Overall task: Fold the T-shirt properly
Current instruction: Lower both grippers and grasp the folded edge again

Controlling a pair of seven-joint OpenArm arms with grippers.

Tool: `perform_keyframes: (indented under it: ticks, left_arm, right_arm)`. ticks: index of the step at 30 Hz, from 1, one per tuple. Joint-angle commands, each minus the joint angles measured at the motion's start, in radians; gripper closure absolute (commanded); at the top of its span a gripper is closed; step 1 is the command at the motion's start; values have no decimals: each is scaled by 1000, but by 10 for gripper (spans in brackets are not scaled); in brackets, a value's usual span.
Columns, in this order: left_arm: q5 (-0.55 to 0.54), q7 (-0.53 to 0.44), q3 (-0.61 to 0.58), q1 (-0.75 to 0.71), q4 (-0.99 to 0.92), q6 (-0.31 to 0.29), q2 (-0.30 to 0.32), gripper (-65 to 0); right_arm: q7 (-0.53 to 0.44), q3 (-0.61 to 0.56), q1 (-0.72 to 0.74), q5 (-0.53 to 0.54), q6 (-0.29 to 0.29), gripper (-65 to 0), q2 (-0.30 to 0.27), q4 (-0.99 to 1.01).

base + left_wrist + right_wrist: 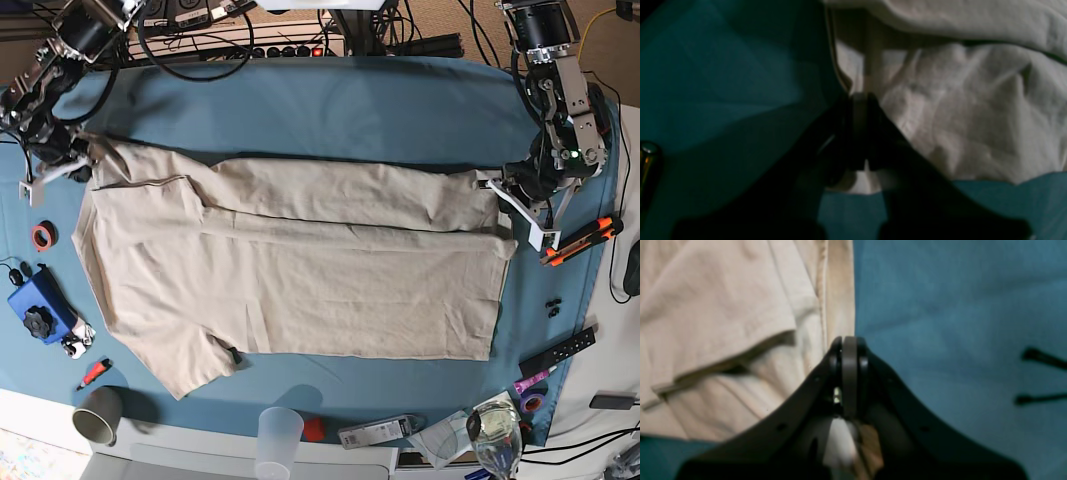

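The beige T-shirt [300, 270] lies spread across the blue tablecloth [350, 100], its far long edge folded over toward the middle. My left gripper [503, 186] is at the shirt's far hem corner on the right. In the left wrist view its jaws [860, 97] are pressed together on the hemmed edge of the T-shirt [973, 100]. My right gripper [84, 160] is at the far shoulder on the left. In the right wrist view it [848, 340] is shut on the edge of the T-shirt [723, 306], with cloth bunched behind the pads.
An orange-handled tool [580, 240] and a black remote [560, 350] lie right of the shirt. A red tape ring [42, 236], a blue device [40, 305] and a red marker [92, 372] lie to its left. Two cups [97, 412] [278, 435] and a glass [495, 430] stand along the front edge.
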State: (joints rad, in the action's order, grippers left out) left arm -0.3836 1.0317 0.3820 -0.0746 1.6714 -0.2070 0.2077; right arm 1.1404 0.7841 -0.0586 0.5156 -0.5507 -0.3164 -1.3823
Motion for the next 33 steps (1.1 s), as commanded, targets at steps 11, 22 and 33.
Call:
perform_keyframes:
  ticks: [11,22,33]
  left_arm:
    - [-53,81,5,-46,16,-1,162,0]
    - [-101,95,55,-83,34,-3,169,0]
    - [-101,94,55,-83,34,-5,169,0]
  right_arm:
    - [95,18,-66,-51,5,0,-130,-6]
    - [107,47,-77,89,-36,0,-129,-5]
    - [111,47,-77,114,-66,-251,-129,-5]
